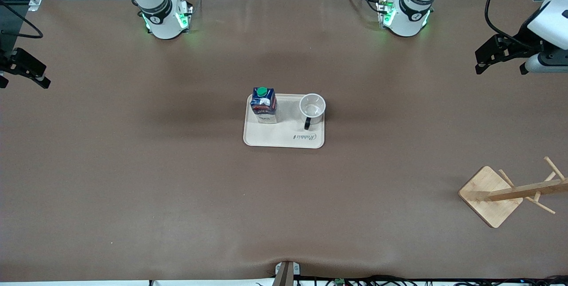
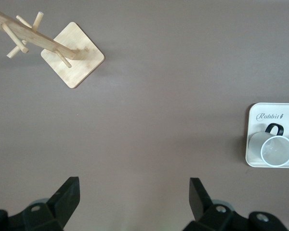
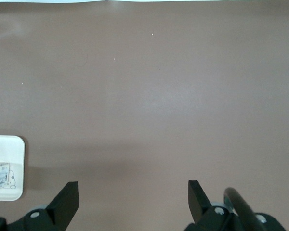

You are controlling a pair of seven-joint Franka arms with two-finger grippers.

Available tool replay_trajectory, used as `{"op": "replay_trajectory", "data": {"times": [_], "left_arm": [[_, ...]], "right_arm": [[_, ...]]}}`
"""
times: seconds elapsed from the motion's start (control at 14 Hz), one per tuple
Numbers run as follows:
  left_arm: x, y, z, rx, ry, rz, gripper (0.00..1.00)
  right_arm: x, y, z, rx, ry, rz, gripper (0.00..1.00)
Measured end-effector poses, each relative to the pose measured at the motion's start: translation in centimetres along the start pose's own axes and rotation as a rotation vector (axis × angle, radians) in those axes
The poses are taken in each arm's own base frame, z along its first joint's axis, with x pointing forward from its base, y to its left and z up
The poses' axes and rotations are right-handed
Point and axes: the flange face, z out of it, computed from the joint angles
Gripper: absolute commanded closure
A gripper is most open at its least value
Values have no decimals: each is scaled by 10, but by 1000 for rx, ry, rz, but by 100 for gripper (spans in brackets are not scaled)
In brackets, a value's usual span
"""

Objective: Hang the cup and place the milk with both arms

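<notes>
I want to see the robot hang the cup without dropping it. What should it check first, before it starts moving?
1. Cup standing upright on the tray: ok.
2. Cup's black handle free to grab, pointing toward the front camera: ok.
3. Milk upright on the tray beside the cup, apart from it: ok.
4. Wooden rack standing at the left arm's end of the table, pegs bare: ok.
5. Left gripper open and holding nothing, over bare table: ok.
6. Right gripper open and holding nothing, over bare table at the right arm's end: ok.

white cup (image 1: 313, 107), blue milk (image 1: 263, 105), green cap (image 1: 262, 91)
</notes>
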Motion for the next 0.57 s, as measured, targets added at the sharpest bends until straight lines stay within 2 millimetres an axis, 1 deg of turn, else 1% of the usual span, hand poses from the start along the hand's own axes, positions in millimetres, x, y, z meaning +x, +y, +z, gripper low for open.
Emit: {"op": "replay_trajectory", "data": {"times": [0.36, 0.57], "left_arm": [[3, -1, 6, 0, -11, -2, 0], [12, -1, 11, -12, -19, -3, 0]], "right_arm": [[0, 1, -1, 0, 1, -18, 0], [0, 1, -1, 0, 1, -18, 0]]}}
